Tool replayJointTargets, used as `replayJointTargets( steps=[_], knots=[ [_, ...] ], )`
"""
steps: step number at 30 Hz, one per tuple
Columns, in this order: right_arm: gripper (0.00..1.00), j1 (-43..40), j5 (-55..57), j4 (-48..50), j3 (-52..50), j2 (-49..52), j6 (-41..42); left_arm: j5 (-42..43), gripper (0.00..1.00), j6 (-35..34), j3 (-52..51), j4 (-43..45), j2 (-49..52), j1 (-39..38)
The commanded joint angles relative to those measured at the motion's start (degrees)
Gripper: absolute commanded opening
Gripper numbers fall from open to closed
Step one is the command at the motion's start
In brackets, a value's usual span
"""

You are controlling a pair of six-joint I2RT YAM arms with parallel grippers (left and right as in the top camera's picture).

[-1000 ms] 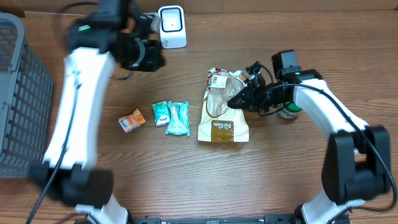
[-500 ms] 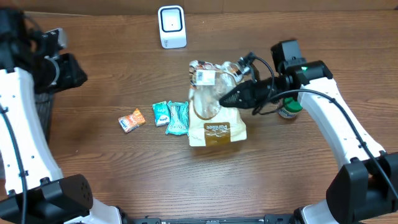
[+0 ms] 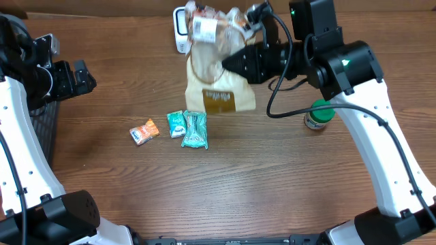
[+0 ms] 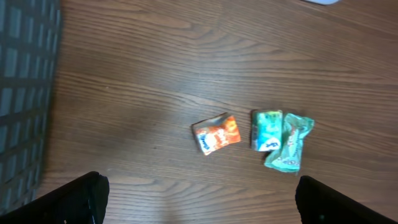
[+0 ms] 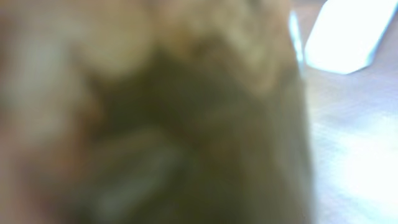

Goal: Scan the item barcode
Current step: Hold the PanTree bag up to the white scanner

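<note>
Overhead: right pincer [image 3: 228, 64] clamped on snack bag [image 3: 212, 78], bag overlapping scanner [image 3: 178, 30]; left pincer [image 3: 87, 76] wide, empty, beside basket [image 4: 25, 74].

Raised bag [image 3: 214, 75] blocks scanner [image 3: 178, 30]; packets [image 3: 176, 125] clutter mid-table.

Wooden table [image 3: 272, 184] under orange packet [image 3: 144, 131], two teal packets [image 3: 194, 131], green-lidded jar [image 3: 317, 116], white scanner [image 3: 178, 28].

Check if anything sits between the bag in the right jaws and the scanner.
Nothing visible does. The bag hangs right at the white scanner, overlapping it from overhead; the snack packets and the jar lie well aside.
</note>
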Motion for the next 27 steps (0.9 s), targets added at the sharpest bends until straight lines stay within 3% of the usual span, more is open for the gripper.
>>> replayJointTargets(
  steps=[1, 6, 14, 22, 27],
  knots=[
    [0.04, 3.96, 29.53, 4.09, 1.51, -0.42, -0.72, -3.04, 0.99, 1.14, 0.07, 0.11, 0.07, 0.09],
    [0.04, 8.72, 51.91, 15.65, 1.51, 6.51, -10.38, -3.02, 0.99, 1.11, 0.07, 0.11, 0.07, 0.09],
    [0.04, 9.53, 65.75, 38.29, 1.51, 20.44, -31.43, -2.99, 0.99, 1.11, 0.07, 0.13, 0.07, 0.09],
    [0.04, 9.55, 68.89, 61.27, 1.51, 36.24, -55.63, -2.99, 1.0, 1.11, 0.07, 0.13, 0.07, 0.09],
    [0.04, 9.86, 69.33, 67.21, 1.51, 41.64, -61.09, -3.02, 1.0, 1.11, 0.07, 0.13, 0.07, 0.09]
  ],
)
